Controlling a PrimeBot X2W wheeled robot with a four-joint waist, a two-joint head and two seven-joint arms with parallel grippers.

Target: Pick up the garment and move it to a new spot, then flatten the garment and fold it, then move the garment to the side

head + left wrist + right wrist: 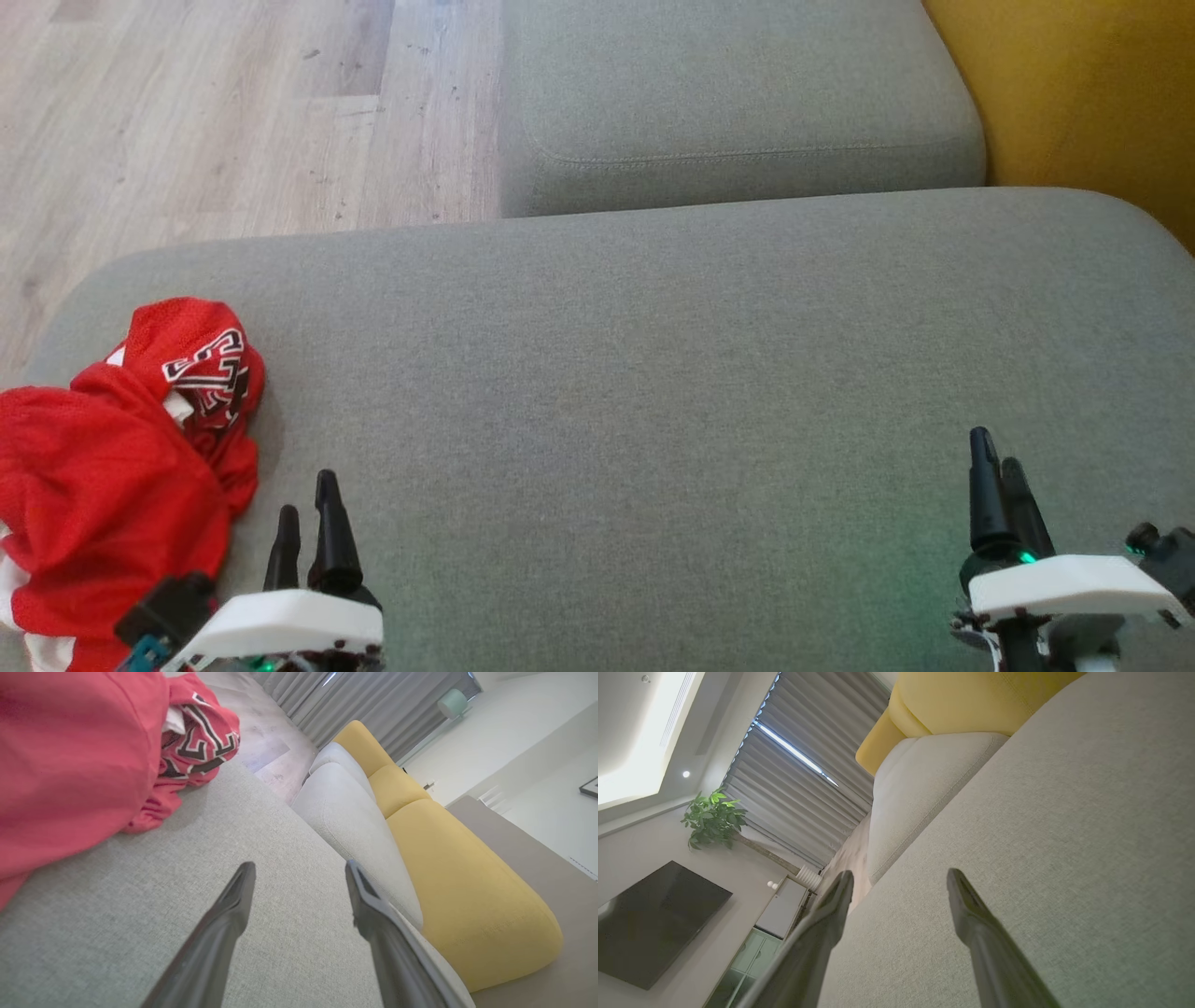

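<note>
- The garment (112, 467), a crumpled red jersey with black-and-white lettering and white trim, is heaped at the left end of the grey seat cushion (653, 373). It lies just to the left of the left hand (307, 495) and reaches a little ahead of it. No contact between the two can be made out.
- The left hand is held low over the cushion at the lower left of the head view. Its white wrist housing is turned toward the robot and its two dark fingers (224, 924) are pointed forward. The fingers are spread wide with nothing held, and bare grey fabric is seen in the gap between them in the left wrist view.
- In that wrist view the garment is found up and to the left of the fingers, beside them rather than between them.
- A wooden floor (187, 112) and a second grey cushion (738, 93) are seen beyond both hands, ahead of the fingertips.
- The right hand (995, 450) is held at the lower right, well apart from the garment, with its fingers pointed forward. In the head view they are stacked nearly one behind the other. In the right wrist view they are shown spread wide and empty, angled along the cushion surface.
- A yellow cushion (1083, 93) is seen ahead of the right hand and to its right.
</note>
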